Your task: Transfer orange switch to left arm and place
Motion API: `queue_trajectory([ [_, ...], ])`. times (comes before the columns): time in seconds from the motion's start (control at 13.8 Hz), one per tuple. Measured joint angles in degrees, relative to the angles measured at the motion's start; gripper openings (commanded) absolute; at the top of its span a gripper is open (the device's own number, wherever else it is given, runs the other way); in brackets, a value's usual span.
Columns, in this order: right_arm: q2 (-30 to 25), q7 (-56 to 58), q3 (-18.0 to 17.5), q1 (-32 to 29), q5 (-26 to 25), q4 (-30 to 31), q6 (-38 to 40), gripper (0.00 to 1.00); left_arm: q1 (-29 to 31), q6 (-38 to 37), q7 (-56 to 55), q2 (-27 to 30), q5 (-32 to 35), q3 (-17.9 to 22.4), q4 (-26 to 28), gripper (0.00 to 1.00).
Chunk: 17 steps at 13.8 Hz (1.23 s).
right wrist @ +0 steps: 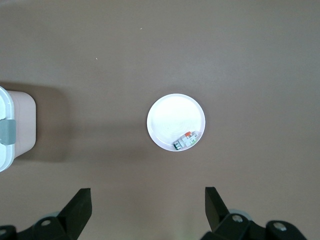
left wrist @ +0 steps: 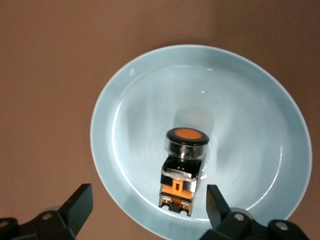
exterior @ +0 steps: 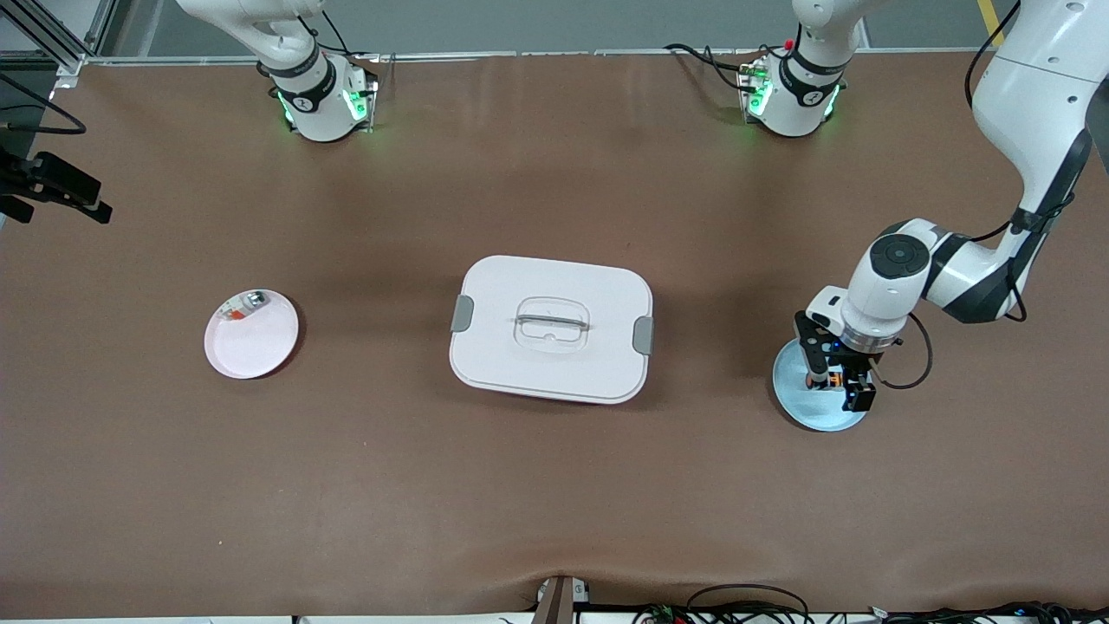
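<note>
The orange switch (exterior: 827,379) lies on its side in a light blue plate (exterior: 814,414) toward the left arm's end of the table. In the left wrist view the switch (left wrist: 184,165) shows its round orange face and orange-marked body. My left gripper (exterior: 833,374) is low over the plate, open, its fingers (left wrist: 216,200) either side of the switch and not touching it. My right gripper (right wrist: 147,200) is open and empty, high over the table; it is at the far left edge of the front view. The white box (exterior: 551,328) stands mid-table between the two plates.
A pale pink plate (exterior: 251,334) toward the right arm's end holds a small silvery-and-orange bit (exterior: 243,305); both show in the right wrist view (right wrist: 175,122). The box's corner with a grey latch (right wrist: 7,132) is there too. My right gripper (exterior: 52,186) juts in at the table's edge.
</note>
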<state>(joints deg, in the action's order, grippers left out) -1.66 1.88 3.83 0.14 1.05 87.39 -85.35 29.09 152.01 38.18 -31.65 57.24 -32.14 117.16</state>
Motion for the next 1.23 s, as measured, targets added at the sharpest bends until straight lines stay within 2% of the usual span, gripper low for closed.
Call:
queue_trajectory([
  [0.22, 0.0, 0.0, 0.0, 0.0, 0.0, 0.0, 0.0, 1.00, 0.0, -5.7, 0.0, 3.0, -9.6, -2.6, -1.2, 1.00],
  [0.36, 0.0, 0.0, 0.0, 0.0, 0.0, 0.0, 0.0, 1.00, 0.0, -14.1, 0.0, 5.2, -14.8, -5.3, -3.9, 1.00],
  [0.65, 0.0, 0.0, 0.0, 0.0, 0.0, 0.0, 0.0, 1.00, -0.1, -32.3, -0.3, 7.4, -23.9, -9.7, -14.2, 1.00],
  [0.94, 0.0, 0.0, -0.2, 0.0, 0.0, 0.0, 0.0, 1.00, 0.0, -41.9, -2.4, 7.7, -33.6, -9.8, -23.2, 1.00],
  [1.23, 0.0, 0.0, -0.2, 0.0, 0.0, 0.0, 0.0, 1.00, 0.0, -51.1, -14.6, 7.7, -38.0, -11.7, -30.8, 1.00],
])
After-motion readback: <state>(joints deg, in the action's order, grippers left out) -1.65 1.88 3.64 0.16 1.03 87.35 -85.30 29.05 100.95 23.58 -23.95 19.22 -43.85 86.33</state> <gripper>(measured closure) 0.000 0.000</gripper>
